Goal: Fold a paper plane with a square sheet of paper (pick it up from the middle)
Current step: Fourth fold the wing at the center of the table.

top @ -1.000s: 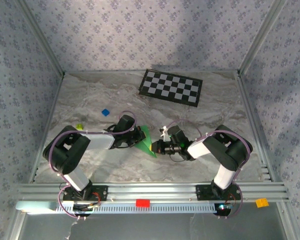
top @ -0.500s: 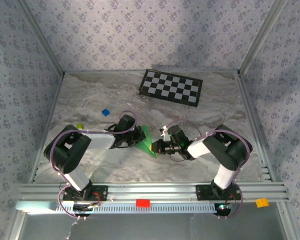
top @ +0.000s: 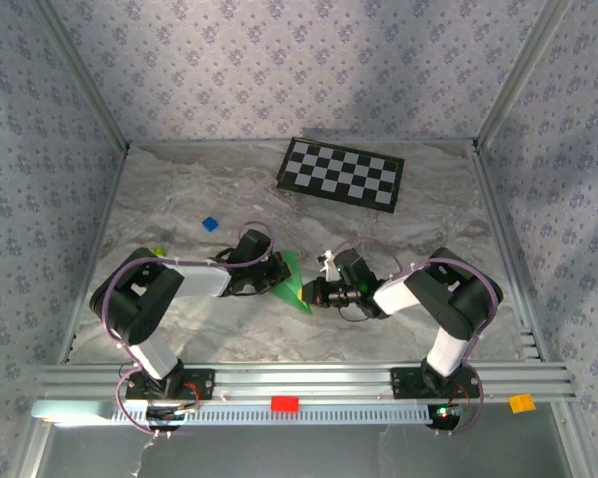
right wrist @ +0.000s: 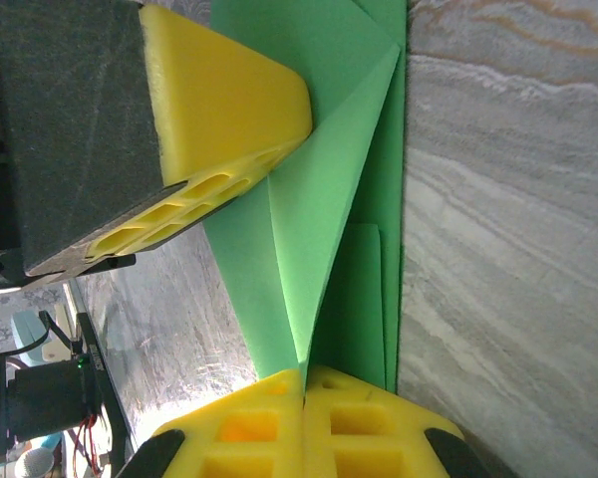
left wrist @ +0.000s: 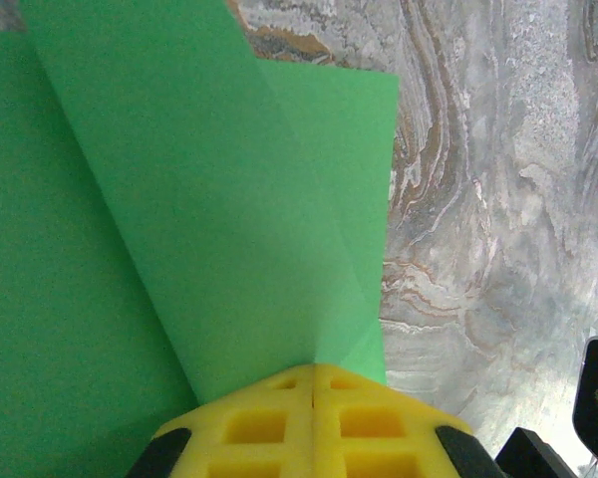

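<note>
Both grippers pinching the folded green paper, near the table's front

The left gripper (top: 275,278) is closed tight on one side of the paper (top: 293,279), and the right gripper (top: 315,294) is closed on the other, each with its yellow pads (right wrist: 229,90) pressed together. The paper lies in creased, overlapping flaps between them on the marbled table (top: 179,199), well apart from the checkerboard (top: 341,172)
</note>
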Controlling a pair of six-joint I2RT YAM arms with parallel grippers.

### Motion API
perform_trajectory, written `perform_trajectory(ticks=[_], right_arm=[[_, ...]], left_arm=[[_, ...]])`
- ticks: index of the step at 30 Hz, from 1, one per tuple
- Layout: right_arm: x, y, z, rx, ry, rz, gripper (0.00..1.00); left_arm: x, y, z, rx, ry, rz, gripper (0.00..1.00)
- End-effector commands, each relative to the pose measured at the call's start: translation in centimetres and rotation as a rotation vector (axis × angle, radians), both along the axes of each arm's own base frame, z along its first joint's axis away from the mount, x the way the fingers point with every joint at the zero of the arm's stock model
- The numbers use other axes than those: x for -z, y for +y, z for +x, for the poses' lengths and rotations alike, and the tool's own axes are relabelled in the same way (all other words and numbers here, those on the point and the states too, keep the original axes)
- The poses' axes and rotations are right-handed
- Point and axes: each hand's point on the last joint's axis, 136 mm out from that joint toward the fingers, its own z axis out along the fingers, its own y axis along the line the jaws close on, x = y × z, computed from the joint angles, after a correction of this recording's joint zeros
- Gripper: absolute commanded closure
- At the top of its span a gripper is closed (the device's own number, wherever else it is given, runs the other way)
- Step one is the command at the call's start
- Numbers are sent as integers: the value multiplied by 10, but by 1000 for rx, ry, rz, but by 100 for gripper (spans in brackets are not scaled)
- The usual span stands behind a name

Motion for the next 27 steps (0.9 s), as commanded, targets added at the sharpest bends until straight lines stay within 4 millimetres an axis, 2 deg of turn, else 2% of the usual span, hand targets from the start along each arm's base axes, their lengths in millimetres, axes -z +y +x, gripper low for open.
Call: perform_trajectory(ticks=[1,7,16,27], right_arm=[[43,-24,-12,43,121,-147,99],[38,-20,-11,36,122,-131,97],[19,-21,-14,15,86,-153,85],[24,-27,-28,-15,95,-199,82]], left_arm=[[10,2,1,-5,20,33,100],[16,4,-3,-2,44,51,100],[23,8,-7,-5,65,70,100],[24,7,-7,1,68,70,100]])
